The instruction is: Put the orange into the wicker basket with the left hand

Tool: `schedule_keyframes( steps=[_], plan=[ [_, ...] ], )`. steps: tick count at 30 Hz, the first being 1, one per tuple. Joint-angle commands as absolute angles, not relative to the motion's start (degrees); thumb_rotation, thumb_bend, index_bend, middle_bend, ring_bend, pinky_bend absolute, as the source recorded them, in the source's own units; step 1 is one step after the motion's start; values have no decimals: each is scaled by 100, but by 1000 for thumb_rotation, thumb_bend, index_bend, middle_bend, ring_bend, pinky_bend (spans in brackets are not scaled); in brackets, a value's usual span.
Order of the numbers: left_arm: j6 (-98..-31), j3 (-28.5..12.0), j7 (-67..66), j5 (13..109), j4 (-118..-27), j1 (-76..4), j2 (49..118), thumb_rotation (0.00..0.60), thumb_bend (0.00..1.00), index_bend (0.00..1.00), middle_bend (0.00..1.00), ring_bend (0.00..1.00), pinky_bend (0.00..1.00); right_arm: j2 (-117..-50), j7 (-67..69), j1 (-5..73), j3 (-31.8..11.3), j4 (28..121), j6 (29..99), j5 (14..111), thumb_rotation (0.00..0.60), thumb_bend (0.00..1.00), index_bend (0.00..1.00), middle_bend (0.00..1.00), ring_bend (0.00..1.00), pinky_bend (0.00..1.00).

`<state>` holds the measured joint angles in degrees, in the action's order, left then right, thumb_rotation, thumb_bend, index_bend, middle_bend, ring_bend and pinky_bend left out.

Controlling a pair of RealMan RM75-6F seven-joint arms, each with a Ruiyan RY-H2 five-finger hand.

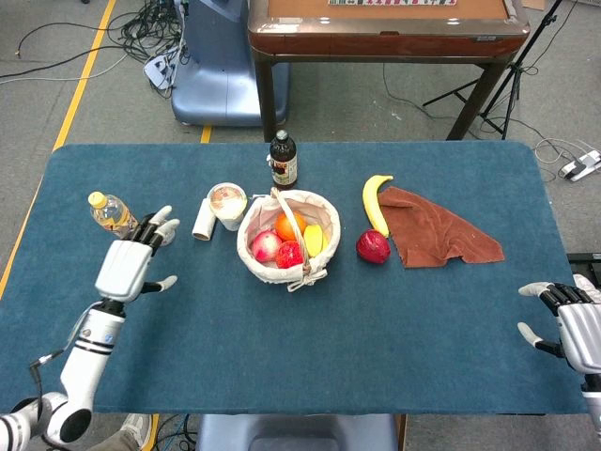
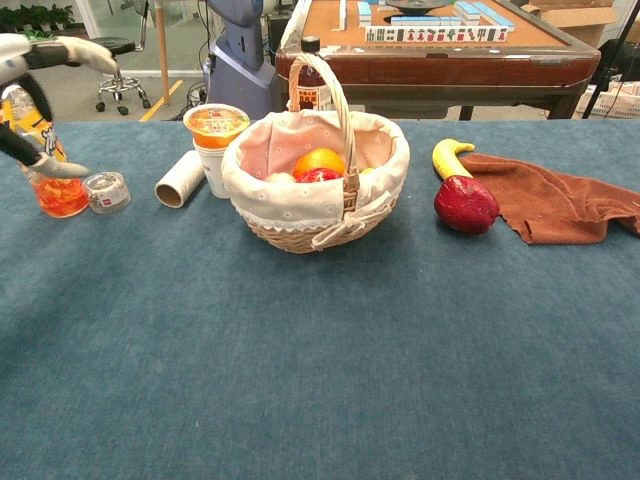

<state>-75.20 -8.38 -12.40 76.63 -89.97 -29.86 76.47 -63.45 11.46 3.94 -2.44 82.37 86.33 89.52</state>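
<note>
Orange (image 1: 289, 225) in wicker basket (image 1: 322, 253), left robot hand (image 1: 126, 266) well apart
</note>
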Motion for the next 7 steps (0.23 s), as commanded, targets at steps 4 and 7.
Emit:
schedule_keyframes(
  steps=[4,7],
  plan=[
    [-8215,-437,-1373,7778,-9146,-2290,7435,600,86,194,28,116,371,-6353,1129,447,-258,8239,8557,8937,600,209,377,372,314,347],
    [-8372,-351,-1477,7658,-9251,-2041,7389,600,86,194,30,118,371,-6364,1129,479,-266,8240,8523,8940,600,209,377,371,314,347]
  ],
)
